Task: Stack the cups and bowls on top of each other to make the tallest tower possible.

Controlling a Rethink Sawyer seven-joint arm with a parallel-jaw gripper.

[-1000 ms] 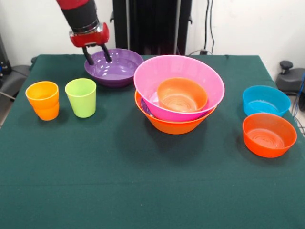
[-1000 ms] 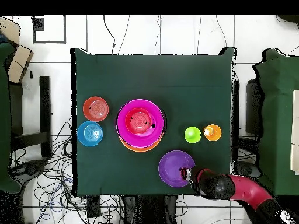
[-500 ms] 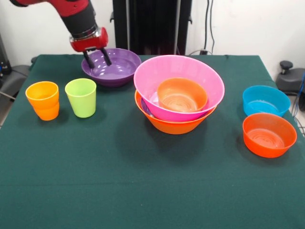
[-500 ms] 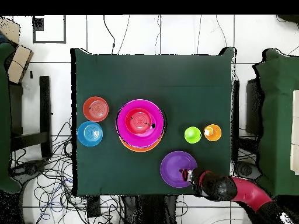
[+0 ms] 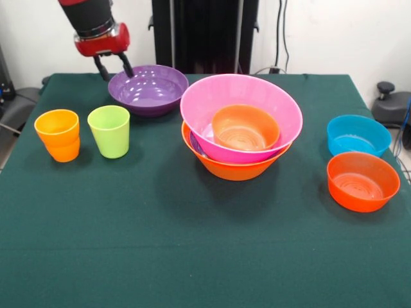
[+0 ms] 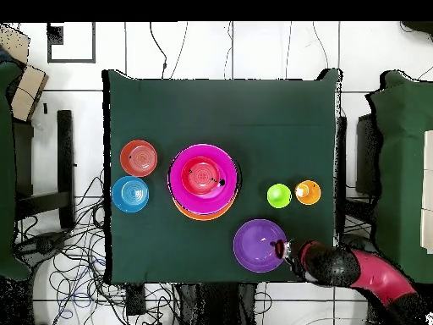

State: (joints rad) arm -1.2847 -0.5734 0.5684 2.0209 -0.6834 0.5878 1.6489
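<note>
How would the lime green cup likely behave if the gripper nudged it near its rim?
The lime green cup stands upright, taller than its narrow base, so it would probably tip. Its glossy plastic looks light and slippery; once down, it would likely roll.

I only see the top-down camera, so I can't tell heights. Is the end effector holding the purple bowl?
Observer: No. The end effector is open with its fingers on either side of the purple bowl's rim.
Operator: What's inside the pink bowl?
Observer: The pink bowl holds a small orange bowl.
Operator: Anything under the pink one?
Observer: Yes, a sliver of another purple bowl shows, between it and the big orange bowl at the bottom.
</note>
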